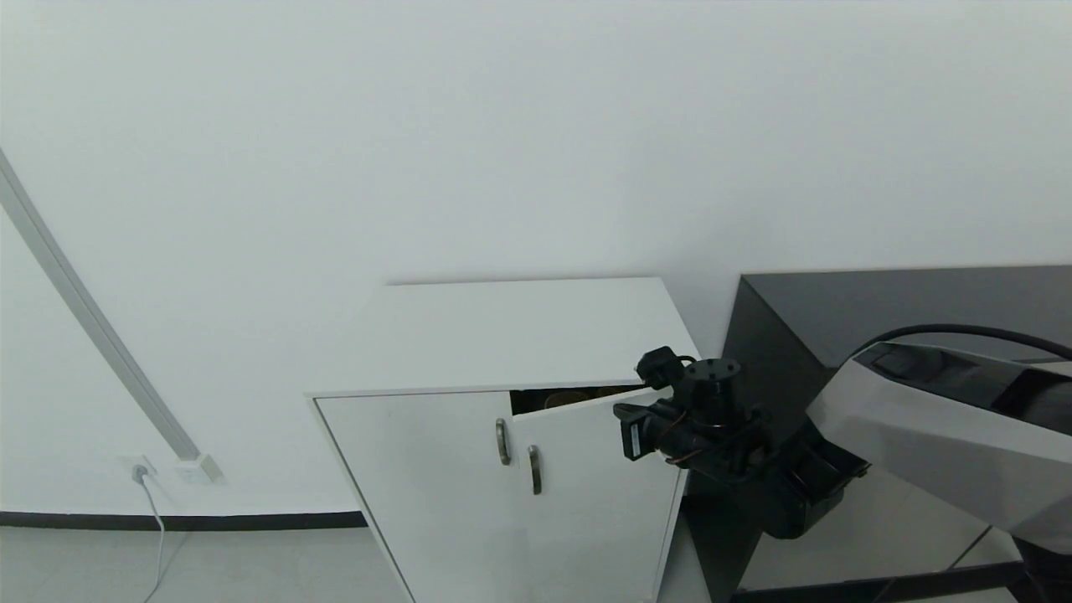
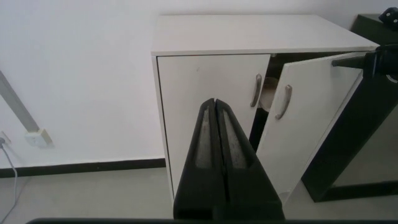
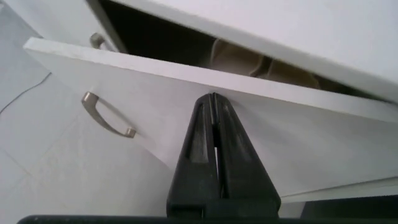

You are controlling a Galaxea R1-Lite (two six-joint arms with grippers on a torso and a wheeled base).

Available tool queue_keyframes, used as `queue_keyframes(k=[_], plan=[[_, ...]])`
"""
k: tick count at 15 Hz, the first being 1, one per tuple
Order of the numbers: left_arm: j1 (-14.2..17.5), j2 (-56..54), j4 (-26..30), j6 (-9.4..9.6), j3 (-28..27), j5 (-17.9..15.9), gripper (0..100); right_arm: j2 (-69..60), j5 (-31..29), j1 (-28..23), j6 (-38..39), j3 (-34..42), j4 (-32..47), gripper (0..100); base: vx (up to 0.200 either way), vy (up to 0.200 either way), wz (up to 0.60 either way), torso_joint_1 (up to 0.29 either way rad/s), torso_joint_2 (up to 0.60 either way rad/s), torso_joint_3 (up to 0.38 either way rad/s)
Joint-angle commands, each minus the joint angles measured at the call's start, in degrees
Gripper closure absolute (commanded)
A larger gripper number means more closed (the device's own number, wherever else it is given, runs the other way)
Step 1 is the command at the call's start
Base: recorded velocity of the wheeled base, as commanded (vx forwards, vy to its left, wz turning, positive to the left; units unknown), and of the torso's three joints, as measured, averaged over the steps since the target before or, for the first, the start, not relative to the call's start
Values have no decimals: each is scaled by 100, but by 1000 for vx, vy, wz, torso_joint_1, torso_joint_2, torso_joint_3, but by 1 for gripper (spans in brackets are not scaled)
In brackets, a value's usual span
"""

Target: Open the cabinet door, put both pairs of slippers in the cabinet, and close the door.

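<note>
**Pushing the right door home**

My left gripper [image 2: 215, 102] hangs in front of the cabinet [image 1: 519, 335], fingers pressed together and holding nothing. I'd leave it parked there. The left door [image 1: 419, 486] sits flush. The right door [image 1: 595, 486] is ajar, its handle side swung out from the cabinet's front edge. Through the gap under the top I see tan slippers [image 3: 249, 59] inside, though I can't count them. I judge the loading done and closing the step in hand. My right gripper [image 3: 215, 98] is empty, with its fingers together and its tips at the door's outer face, just under its top edge. Whether they touch I can't tell. I'd push flat and slow, pressing nearer the handle [image 1: 534, 469] for leverage. I'd also keep the arm clear of the black unit [image 1: 879, 310] at right and stop once both doors line up.
</note>
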Motion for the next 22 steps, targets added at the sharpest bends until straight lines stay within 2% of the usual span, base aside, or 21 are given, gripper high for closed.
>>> queue_keyframes(k=[1,6,22], plan=[[0,7,-1,-2,0,1,100,176,4,-34,0,-256,105,100,0,0,0,0,0,0],[0,7,-1,-2,0,1,100,255,4,-157,0,-529,255,100,0,0,0,0,0,0],[0,7,-1,-2,0,1,100,308,4,-175,-9,-660,263,100,0,0,0,0,0,0]])
